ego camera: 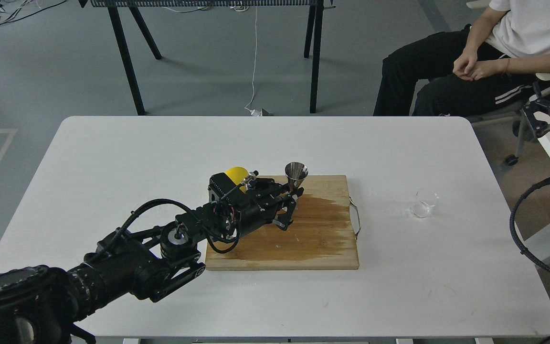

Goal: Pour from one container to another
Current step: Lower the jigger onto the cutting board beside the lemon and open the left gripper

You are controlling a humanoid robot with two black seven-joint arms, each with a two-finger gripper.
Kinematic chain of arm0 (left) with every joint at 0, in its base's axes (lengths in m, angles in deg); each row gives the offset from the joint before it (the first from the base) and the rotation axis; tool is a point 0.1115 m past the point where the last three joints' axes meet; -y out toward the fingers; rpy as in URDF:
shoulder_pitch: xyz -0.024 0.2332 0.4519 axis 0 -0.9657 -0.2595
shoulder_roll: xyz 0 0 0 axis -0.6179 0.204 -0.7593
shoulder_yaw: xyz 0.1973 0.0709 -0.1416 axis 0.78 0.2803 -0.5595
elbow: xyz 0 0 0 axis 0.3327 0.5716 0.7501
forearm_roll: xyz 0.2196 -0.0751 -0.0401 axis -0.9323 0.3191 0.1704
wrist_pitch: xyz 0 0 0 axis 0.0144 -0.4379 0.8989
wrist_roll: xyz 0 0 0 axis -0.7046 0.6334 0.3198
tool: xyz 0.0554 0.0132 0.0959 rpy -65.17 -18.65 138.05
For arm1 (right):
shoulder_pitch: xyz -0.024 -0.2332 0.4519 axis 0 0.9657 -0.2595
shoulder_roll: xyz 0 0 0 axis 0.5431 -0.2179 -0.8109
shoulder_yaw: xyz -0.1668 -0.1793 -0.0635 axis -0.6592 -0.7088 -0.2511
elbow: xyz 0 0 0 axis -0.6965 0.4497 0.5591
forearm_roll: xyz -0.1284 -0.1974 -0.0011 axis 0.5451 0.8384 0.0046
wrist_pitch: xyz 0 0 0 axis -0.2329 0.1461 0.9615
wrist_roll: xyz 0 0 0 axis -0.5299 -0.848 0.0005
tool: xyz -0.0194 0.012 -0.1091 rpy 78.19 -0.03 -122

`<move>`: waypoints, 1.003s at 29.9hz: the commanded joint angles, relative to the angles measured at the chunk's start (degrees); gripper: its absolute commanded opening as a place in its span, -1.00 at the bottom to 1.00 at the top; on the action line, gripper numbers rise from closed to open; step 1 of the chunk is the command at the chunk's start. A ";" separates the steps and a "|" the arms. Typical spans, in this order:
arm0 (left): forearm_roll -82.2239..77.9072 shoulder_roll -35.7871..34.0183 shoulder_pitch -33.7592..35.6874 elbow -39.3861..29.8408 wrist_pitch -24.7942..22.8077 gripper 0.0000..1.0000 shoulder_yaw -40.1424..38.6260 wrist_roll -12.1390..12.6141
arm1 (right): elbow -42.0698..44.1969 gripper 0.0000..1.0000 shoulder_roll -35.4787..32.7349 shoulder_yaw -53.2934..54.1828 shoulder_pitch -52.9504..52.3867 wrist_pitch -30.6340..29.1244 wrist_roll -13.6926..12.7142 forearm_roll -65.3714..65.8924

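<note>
White table (112, 157): jigger (296, 175) just beyond open-fingered left tool (293, 208).

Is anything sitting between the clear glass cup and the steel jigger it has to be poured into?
Nothing visible does. The small clear glass cup rests on bare white table right of the wooden cutting board; only the board's corner and metal handle lie between it and the shiny steel hourglass jigger.

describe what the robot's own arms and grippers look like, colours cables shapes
The left arm is matte black, built of thick round joint housings that slim toward a boxy wrist with silver fittings. Black cables loop loosely along it. Its left gripper has two thin black fingers. Of the right arm, only black hardware and looping black cable show at the frame's edge.
</note>
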 commanded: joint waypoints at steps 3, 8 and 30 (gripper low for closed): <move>0.00 0.32 0.28 0.44 -0.44 -0.71 2.88 0.02 | 0.13 1.00 -0.06 -0.22 -0.13 0.00 0.04 0.00; 0.00 0.14 1.69 0.44 -0.45 -0.66 3.93 0.02 | 0.13 1.00 -0.06 -0.39 -0.13 0.00 0.04 0.00; 0.00 1.55 -0.59 0.62 -0.45 -0.30 3.50 0.28 | 0.40 1.00 -0.06 -0.74 0.14 0.00 0.04 0.09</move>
